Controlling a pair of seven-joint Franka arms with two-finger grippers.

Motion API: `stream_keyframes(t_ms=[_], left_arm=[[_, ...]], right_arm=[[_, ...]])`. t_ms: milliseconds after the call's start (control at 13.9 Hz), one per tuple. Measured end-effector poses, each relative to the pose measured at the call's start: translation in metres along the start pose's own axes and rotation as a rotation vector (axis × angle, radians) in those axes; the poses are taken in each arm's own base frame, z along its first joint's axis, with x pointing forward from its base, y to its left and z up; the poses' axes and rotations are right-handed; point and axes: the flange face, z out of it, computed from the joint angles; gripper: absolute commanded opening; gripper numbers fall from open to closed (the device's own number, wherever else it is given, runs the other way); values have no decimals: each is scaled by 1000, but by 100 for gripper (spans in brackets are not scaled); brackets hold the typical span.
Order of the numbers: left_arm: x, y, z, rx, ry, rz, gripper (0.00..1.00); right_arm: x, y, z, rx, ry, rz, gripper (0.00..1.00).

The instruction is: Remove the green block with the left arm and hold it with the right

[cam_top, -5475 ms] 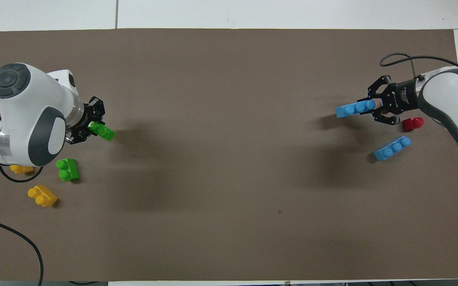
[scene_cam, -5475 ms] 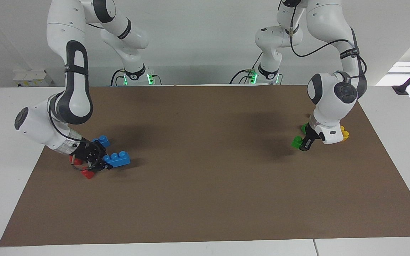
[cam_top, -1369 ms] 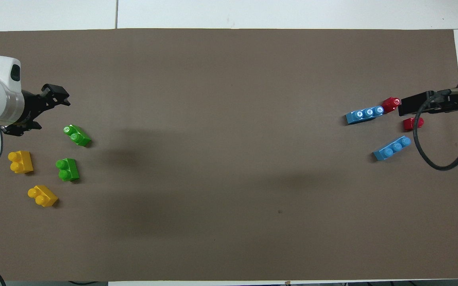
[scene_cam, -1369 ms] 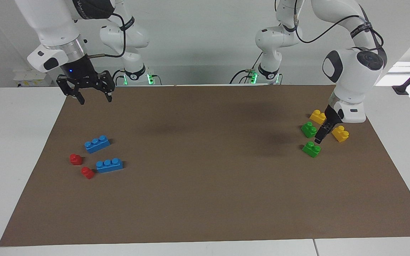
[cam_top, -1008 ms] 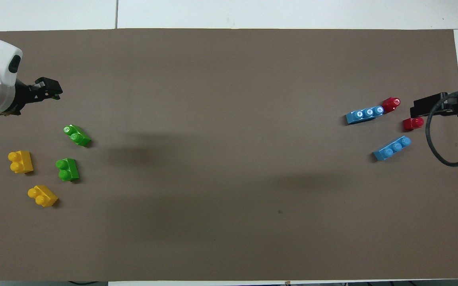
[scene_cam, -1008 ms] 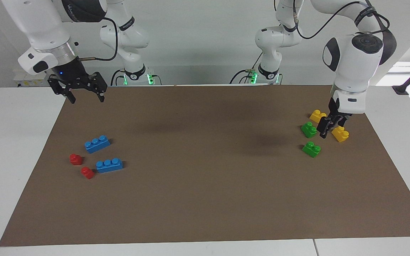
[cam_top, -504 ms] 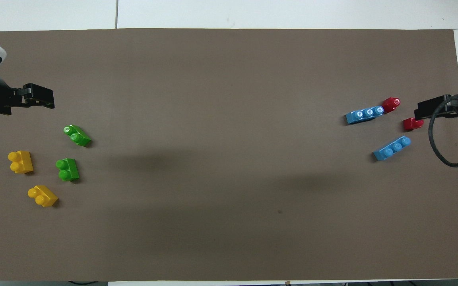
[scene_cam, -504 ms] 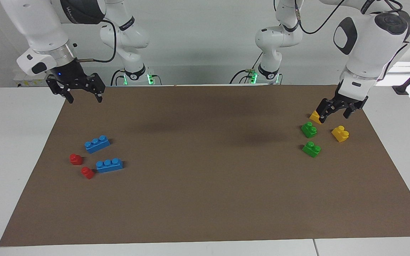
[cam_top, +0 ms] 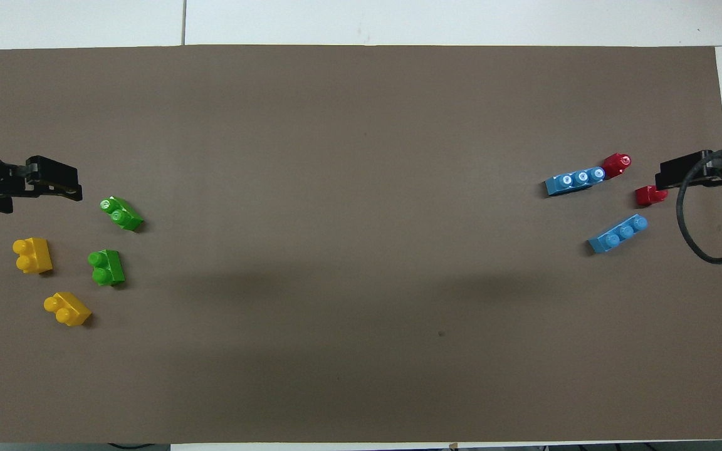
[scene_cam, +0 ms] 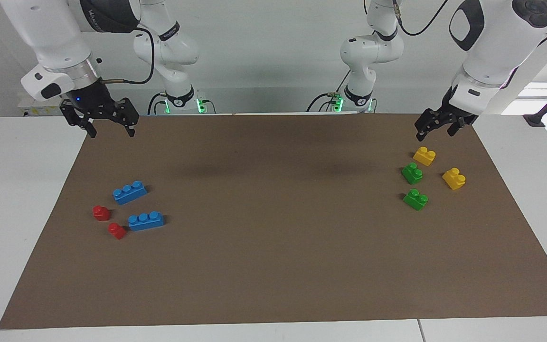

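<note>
Two green blocks lie apart on the brown mat toward the left arm's end: one green block (scene_cam: pixel 415 199) (cam_top: pixel 121 213) farther from the robots, the other green block (scene_cam: pixel 412 173) (cam_top: pixel 106 267) nearer. Each stands alone, joined to nothing. My left gripper (scene_cam: pixel 435 134) (cam_top: pixel 60 181) hangs open and empty, raised over the mat's left end, clear of every block. My right gripper (scene_cam: pixel 112 134) (cam_top: pixel 665 178) is open and empty too, held high at the right arm's end.
Two yellow blocks (scene_cam: pixel 424 156) (scene_cam: pixel 454 178) sit beside the green ones. At the right arm's end lie two blue blocks (scene_cam: pixel 129 192) (scene_cam: pixel 146 221) and two red blocks (scene_cam: pixel 101 212) (scene_cam: pixel 117 231). The brown mat (scene_cam: pixel 273 266) covers the table's middle.
The left gripper has lifted from just above the green and yellow blocks and moved slightly to the left, with nothing in it. The right gripper has opened and risen high. The green block the left gripper held and the blue block the right one held now lie on the mat.
</note>
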Motion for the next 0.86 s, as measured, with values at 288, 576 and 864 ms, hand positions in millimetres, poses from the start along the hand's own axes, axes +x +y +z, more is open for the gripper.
stream_keyframes(t_ms=[288, 576, 864], left_arm=[[-16, 0, -13, 4, -14, 5, 100], [-18, 0, -13, 5, -25, 6, 100], [-18, 0, -13, 6, -28, 8, 100]], right_arm=[[0, 0, 1, 0, -3, 0, 100], [-2, 0, 1, 0, -9, 0, 100], [-2, 0, 1, 0, -10, 0, 100]])
